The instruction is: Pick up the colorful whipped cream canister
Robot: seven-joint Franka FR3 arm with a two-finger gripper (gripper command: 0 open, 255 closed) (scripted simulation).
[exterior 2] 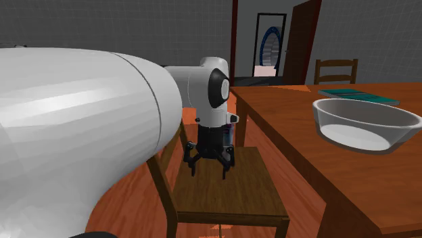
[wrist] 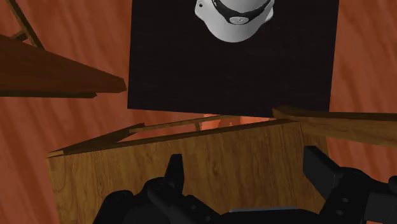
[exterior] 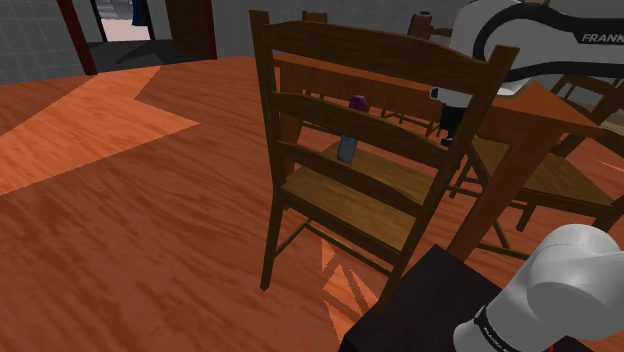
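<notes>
One purple-capped canister (exterior: 347,148) stands on chair seat (exterior: 350,205) behind slats (exterior: 400,135) in shoulder view. 2nd ext. view: jaws spread above seat, canister just behind. Wrist view: seat below; descending here prob. misses or tips it, since jaws sit offset.

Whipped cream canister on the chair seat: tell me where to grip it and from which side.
Grip the canister on its straight body below the purple cap. It stands upright on the chair seat, and the back slats screen one side, so coming down from above with the open gripper looks safest.
</notes>
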